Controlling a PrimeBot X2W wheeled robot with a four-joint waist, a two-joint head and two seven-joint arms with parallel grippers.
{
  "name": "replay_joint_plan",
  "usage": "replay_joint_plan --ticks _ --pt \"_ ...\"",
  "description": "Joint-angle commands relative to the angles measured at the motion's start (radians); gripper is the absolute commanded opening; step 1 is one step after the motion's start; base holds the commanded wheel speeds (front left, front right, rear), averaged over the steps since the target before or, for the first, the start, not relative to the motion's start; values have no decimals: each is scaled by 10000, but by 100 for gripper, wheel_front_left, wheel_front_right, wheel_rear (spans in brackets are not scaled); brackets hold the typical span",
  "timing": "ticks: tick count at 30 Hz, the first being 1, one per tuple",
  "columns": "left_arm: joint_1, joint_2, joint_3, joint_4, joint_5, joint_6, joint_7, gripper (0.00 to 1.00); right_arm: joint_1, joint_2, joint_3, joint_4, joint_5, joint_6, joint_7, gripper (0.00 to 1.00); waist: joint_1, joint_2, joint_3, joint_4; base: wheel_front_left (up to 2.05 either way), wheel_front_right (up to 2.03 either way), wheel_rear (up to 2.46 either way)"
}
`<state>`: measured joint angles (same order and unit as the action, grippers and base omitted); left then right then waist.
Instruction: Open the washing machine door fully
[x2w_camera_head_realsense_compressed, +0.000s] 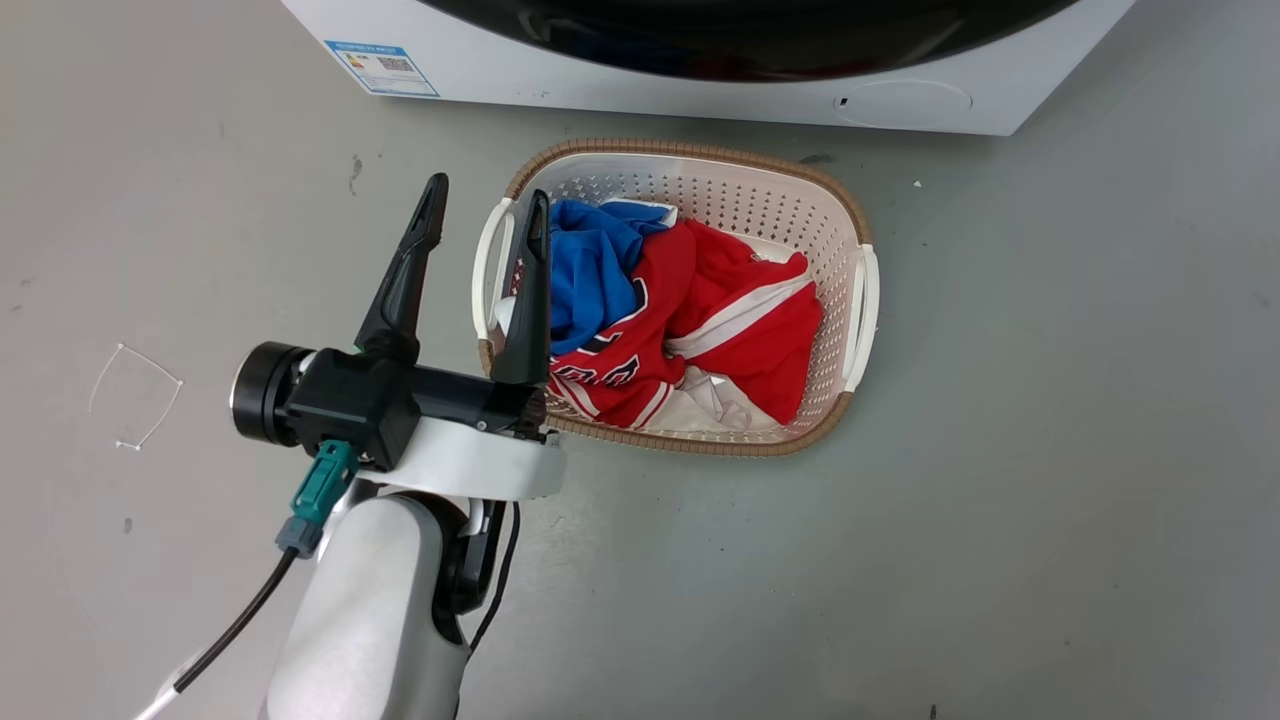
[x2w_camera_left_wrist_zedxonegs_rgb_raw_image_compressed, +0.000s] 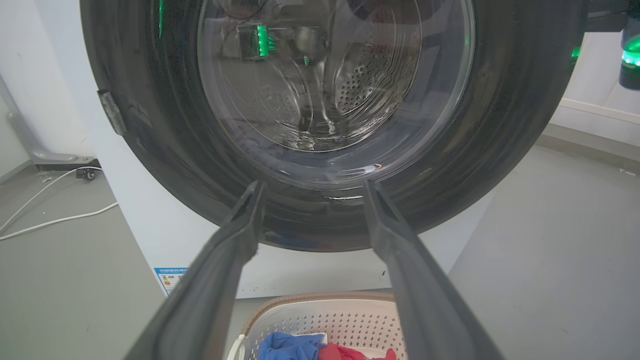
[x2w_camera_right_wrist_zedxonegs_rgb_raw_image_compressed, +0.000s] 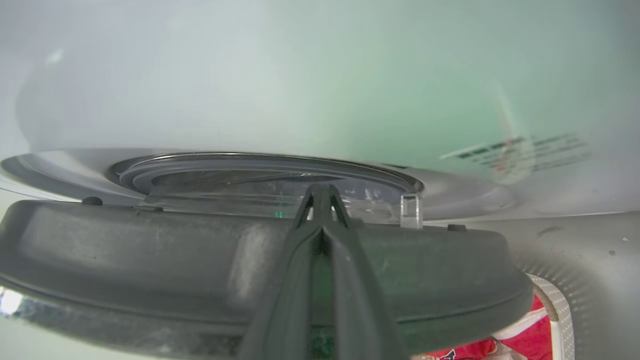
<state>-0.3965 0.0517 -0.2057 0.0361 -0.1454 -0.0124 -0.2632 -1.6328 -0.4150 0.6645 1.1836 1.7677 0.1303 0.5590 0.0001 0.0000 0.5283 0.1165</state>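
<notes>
Left gripper (x2w_camera_head_realsense_compressed: 488, 195) is up over the grey floor (x2w_camera_head_realsense_compressed: 1000, 500), fingers spread wide and holding nothing, one tip over bare floor and the other over the left handle of the laundry basket (x2w_camera_head_realsense_compressed: 690, 150). In the basket there's a red garment (x2w_camera_head_realsense_compressed: 740, 320) bundled against a blue garment (x2w_camera_head_realsense_compressed: 590, 270). The basket sits just in front of the white washing machine (x2w_camera_head_realsense_compressed: 600, 80), with a blue-edged label (x2w_camera_head_realsense_compressed: 380, 68) on its lower left corner and a small round flap (x2w_camera_head_realsense_compressed: 900, 102) at lower right.

Along the left wrist, the spread fingers frame the washing machine door (x2w_camera_left_wrist_zedxonegs_rgb_raw_image_compressed: 500, 125): a glossy black rim, a clear bowl at centre, the perforated drum showing through the glass. The left gripper is well short of the door, touching nothing. A white cable (x2w_camera_left_wrist_zedxonegs_rgb_raw_image_compressed: 50, 220) trails over the floor at the left.

Over on the right wrist, the right gripper (x2w_camera_right_wrist_zedxonegs_rgb_raw_image_compressed: 322, 197) has its fingers pressed together, tips meeting. They lie across the door's dark inner side, seen here edge-on. The door stands slightly off the machine's front, with the grey-ringed drum opening (x2w_camera_right_wrist_zedxonegs_rgb_raw_image_compressed: 250, 165) showing beyond it and a clear latch tab (x2w_camera_right_wrist_zedxonegs_rgb_raw_image_compressed: 410, 210) standing up from the rim. This view is close and soft, so I cannot tell whether those clenched fingers touch the door or merely sit in front of it.
</notes>
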Motion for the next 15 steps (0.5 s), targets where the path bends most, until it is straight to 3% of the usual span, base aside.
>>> replay_joint_plan --ticks 1,15 --pt "-160 -19 -15 -21 -43 45 -23 100 236 196 33 -167 66 17 203 0 -1 0 -21 -18 0 0 0" --pt "421 -17 -399 465 -192 14 -23 100 2244 25 300 -1233 261 17 1778 0 -1 0 -1406 -154 0 0 0"
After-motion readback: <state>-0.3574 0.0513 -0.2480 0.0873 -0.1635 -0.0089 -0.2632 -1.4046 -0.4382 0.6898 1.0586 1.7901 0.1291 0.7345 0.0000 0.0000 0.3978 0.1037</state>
